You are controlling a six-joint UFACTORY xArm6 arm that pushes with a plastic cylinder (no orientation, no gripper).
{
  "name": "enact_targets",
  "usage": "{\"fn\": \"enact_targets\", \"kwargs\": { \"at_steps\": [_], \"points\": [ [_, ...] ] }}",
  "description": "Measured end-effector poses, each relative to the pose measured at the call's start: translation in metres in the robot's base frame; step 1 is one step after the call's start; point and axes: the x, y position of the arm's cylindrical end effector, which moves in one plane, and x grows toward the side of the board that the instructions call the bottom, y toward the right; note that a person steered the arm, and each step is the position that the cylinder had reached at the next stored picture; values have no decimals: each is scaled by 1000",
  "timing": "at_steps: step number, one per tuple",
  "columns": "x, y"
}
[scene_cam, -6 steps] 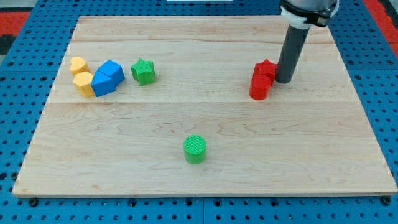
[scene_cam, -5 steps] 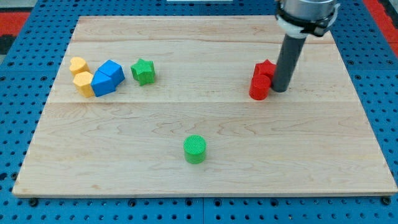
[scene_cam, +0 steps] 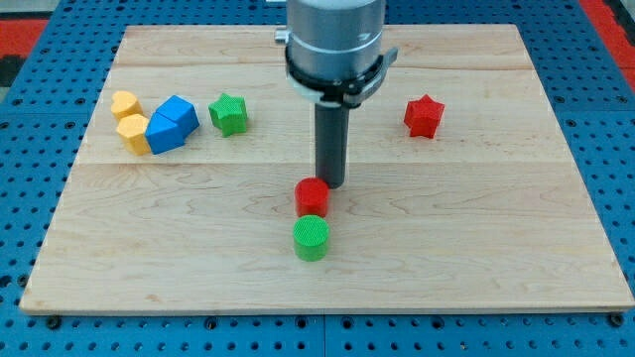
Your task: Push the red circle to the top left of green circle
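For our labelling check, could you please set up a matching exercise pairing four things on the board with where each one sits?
Things:
1. red circle
2. red star
3. green star
4. my tip

Places:
A. alone towards the view's right
B. just above the green circle, touching or nearly touching it
C. at the red circle's upper right edge
D. right of the blue blocks and yellow blocks

Pairs: 1-B, 2-A, 3-D, 4-C
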Motion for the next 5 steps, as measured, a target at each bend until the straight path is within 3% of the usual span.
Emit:
{"fn": "enact_targets", "kwargs": {
  "at_steps": [1,2,4,5],
  "points": [
    [0,28],
    [27,5],
    [-22,-18],
    [16,-42]
  ]
}}
